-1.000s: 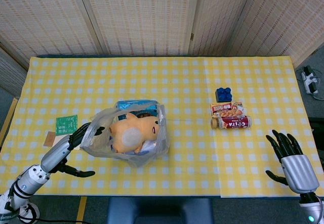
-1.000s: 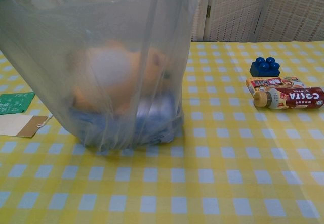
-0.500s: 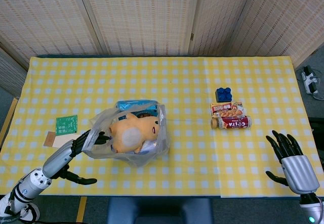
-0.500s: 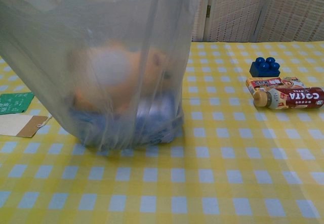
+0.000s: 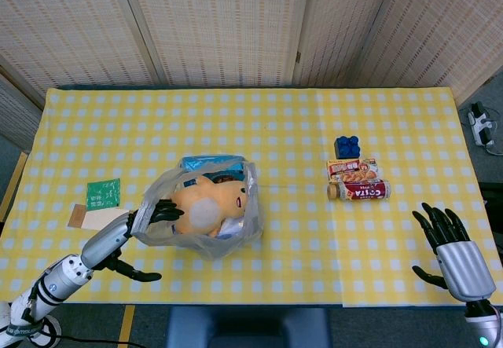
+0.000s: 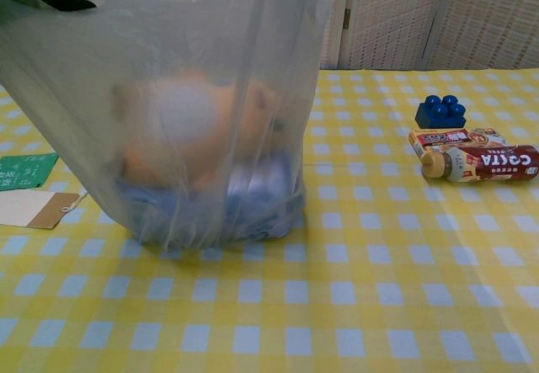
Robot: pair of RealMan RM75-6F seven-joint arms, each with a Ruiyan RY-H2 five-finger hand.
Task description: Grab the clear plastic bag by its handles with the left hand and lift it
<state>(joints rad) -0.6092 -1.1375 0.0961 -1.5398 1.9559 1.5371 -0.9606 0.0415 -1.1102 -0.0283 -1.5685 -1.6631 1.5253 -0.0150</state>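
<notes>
Left robot hand (image 5: 154,212) has its open fingers through the handle of the clear plastic bag (image 5: 206,206) at its 9 o'clock edge.
Bag rests on the surface (image 5: 314,144); next, lift straight up.

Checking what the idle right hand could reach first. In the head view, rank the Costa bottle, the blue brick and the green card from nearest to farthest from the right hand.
Measured from the right hand:
1. Costa bottle, up and to its left, front of the snack cluster.
2. Blue brick, behind the bottle, farther up the table.
3. Green card, far across, beyond the bag.
</notes>
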